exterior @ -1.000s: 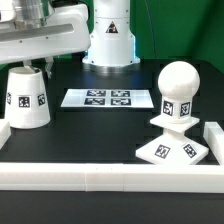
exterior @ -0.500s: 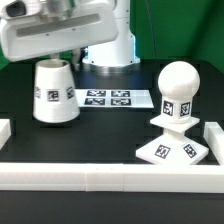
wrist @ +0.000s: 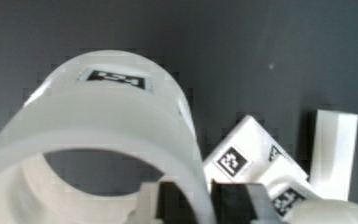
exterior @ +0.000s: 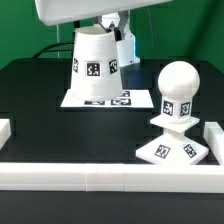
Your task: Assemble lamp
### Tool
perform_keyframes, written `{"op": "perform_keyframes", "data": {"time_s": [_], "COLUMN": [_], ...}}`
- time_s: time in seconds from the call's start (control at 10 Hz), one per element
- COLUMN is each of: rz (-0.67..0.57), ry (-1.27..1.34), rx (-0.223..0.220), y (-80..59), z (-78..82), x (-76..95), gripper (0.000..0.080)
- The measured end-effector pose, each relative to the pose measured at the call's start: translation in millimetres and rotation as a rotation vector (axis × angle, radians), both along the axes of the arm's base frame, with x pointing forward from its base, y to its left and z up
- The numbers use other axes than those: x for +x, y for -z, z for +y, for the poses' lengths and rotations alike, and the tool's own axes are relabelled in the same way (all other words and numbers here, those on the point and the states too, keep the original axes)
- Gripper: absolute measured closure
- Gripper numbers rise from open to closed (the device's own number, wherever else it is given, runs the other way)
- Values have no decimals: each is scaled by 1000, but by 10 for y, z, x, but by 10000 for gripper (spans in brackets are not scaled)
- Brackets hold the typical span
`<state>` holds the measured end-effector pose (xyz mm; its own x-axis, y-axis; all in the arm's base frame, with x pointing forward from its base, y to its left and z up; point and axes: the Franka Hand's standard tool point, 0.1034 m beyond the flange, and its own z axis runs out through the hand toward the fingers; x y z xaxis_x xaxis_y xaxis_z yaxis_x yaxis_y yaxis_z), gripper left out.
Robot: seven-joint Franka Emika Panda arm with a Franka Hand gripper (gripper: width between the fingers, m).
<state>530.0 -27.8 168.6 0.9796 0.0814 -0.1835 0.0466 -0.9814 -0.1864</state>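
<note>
The white tapered shade point(exterior: 96, 66) hangs in the air above the marker board, wide end down, tags facing the camera. My gripper point(exterior: 120, 40) holds it from above by its narrow rim. In the wrist view the shade point(wrist: 105, 120) fills the left half of the picture and my gripper point(wrist: 208, 200) is shut with one finger inside and one outside its wall. The round-topped bulb point(exterior: 178, 92) stands upright on the flat square base point(exterior: 175, 150) at the exterior view's right. The base also shows in the wrist view point(wrist: 247, 155), beyond the shade.
The marker board point(exterior: 75, 98) lies on the black table under the shade. A long white border rail point(exterior: 110, 180) runs along the front, with short rail pieces at the exterior view's left point(exterior: 4, 130) and right point(exterior: 212, 135).
My gripper has lifted the shade off the table at the exterior view's left and carried it up and toward the right, over the marker board. The bulb and base have not moved.
</note>
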Motion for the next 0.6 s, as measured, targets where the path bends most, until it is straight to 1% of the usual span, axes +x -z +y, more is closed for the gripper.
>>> {"op": "perform_keyframes", "data": {"time_s": [0.2,0.3,0.4,0.5,0.6], "rz": [1,4,15,6,-8], "ry": [0,-2,-4,-12,-16], "rx": [0,2,11,17,18], "y": [4,-17,-164,-361,-492], "z": [2,8,66,197,318], "x": [-1,-10,-29,43,130], "gripper": [755,755,755,755,755]}}
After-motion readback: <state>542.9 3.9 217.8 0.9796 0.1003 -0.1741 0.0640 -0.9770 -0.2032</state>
